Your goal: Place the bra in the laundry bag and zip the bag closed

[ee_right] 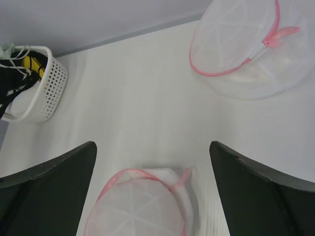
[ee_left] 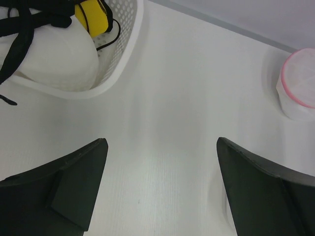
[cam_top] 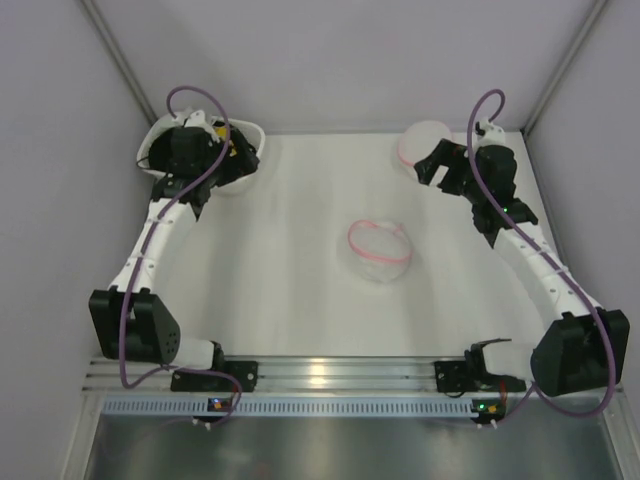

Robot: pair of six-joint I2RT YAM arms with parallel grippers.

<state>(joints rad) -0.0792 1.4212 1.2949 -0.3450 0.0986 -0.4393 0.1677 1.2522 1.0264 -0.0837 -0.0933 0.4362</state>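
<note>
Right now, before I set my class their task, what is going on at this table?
Nothing is held yet. The left gripper is open beside the white plastic oval basket, where a pale white fabric garment, likely the bra, lies under black straps. The right gripper is open near a round white mesh pouch with a pink zipper ring; a second such pouch lies beyond.

Sheer white mesh cloth on the bag (cam_top: 380, 252), with pink fabric zip trim. Same mesh on a second bag (cam_top: 420, 140). Smooth white plastic, pierced with small holes, for the basket (ee_left: 129, 44). Matt white, faintly ribbed finish on the table (cam_top: 290, 300). Matt black plastic on the left fingers (ee_left: 74, 187). Shiny metal along the rail (cam_top: 330, 372). Smooth purple sheath on the cable (cam_top: 124, 330).
</note>
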